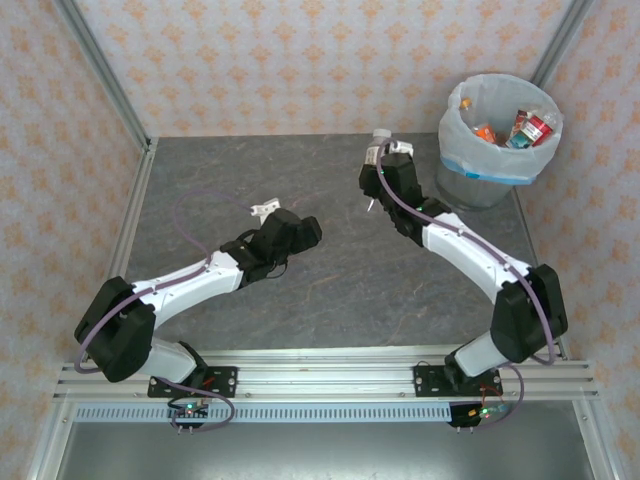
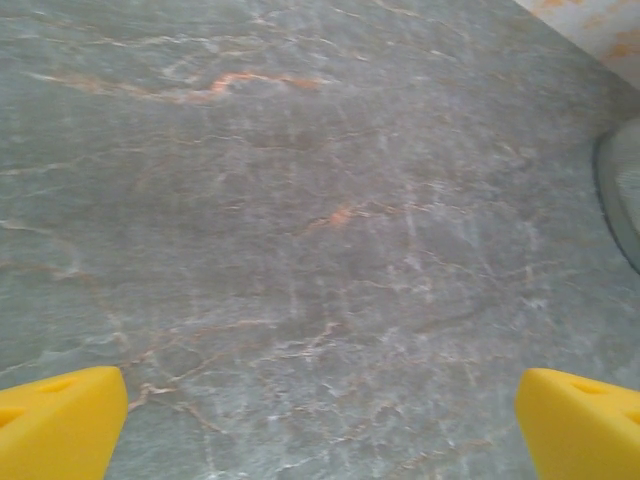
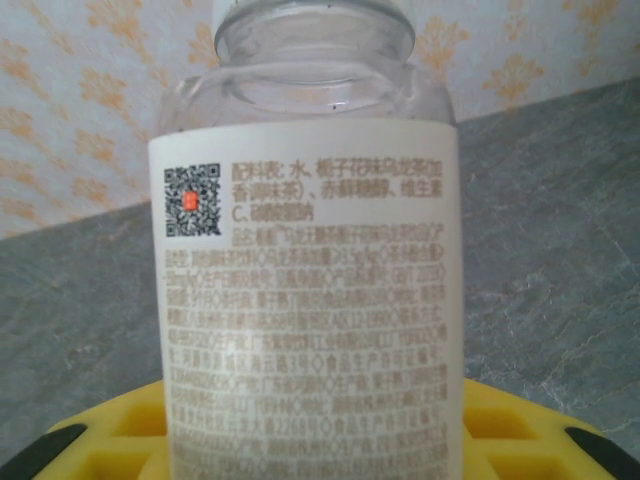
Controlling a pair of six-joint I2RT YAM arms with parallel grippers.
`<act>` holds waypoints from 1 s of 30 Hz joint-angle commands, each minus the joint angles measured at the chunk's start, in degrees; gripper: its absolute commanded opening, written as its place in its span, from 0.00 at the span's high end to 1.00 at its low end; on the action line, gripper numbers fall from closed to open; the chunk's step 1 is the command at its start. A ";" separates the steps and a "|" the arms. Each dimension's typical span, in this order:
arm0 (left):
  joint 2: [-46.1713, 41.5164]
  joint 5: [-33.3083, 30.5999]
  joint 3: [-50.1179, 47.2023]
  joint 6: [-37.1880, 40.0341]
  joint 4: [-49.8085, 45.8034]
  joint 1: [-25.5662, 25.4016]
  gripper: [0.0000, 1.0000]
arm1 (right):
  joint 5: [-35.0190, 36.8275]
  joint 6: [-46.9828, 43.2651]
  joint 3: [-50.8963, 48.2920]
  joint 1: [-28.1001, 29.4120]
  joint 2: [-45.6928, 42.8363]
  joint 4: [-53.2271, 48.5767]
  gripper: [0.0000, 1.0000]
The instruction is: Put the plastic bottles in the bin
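Top view, lower edge: the two arm bases sit on a metal rail [image 1: 320, 380] at the near side of the grey stone-patterned table [image 1: 330, 270]. Left of centre, the left gripper [image 1: 264, 209] hangs over bare tabletop; in the left wrist view its yellow fingers [image 2: 60, 420] occupy the two lower corners of the frame, spread wide with nothing between them. Farther back, right of centre, the right gripper [image 1: 388, 152] is clamped narrowly on one bottle [image 1: 378, 145], held upright; whether its base touches the table cannot be told. In the right wrist view this bottle [image 3: 310, 300] stands at the centre of the frame above the yellow gripper body: clear plastic with a white label carrying a square code at upper left and lines of fine print. Upper right of the top view: the bin [image 1: 490, 175], round and grey-blue with a pale bag folded over its rim, stands in the far right corner of the table, just beyond the held bottle. Several bottles [image 1: 520, 128] with red, orange and blue labels lie inside it. Behind everything is a pink patterned wall [image 1: 300, 60].
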 commanded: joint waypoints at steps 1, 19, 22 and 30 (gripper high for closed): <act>1.06 3.35 1.92 2.68 4.41 0.39 0.00 | 1.27 -1.04 -1.39 -0.23 -3.91 4.70 0.72; 6.91 14.70 9.10 10.01 11.55 -4.59 0.00 | -5.39 -6.99 3.61 -10.44 -8.88 8.51 0.72; 7.69 15.01 9.61 9.34 11.98 -4.70 0.00 | -5.92 -10.10 6.29 -11.39 -7.99 8.68 0.72; 8.02 14.73 9.75 8.72 11.64 -4.94 0.00 | -8.08 -15.38 19.25 -15.52 -0.44 6.12 0.72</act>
